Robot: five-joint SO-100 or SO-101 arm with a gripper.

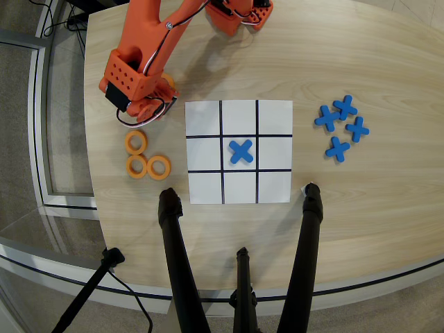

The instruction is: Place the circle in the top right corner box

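Three orange rings [136, 141] [137, 166] [159, 167] lie on the wooden table left of the white paper grid [204, 187]. An orange curved rim [168, 82] peeks out beside the arm and may be a fourth ring. The orange arm reaches down from the top, and its gripper [154, 105] sits just above the ring cluster, left of the grid. Its fingers are hidden under the wrist housing, so I cannot tell how the jaws stand. The top right corner cell [275, 116] in this view is plain white. A blue cross [241, 151] lies in the centre cell.
Several blue crosses [341, 127] lie in a cluster right of the grid. Black tripod legs [177, 257] [305, 250] rise over the table's near edge below the grid. The arm's base [239, 15] stands at the top. The table edge curves along the left.
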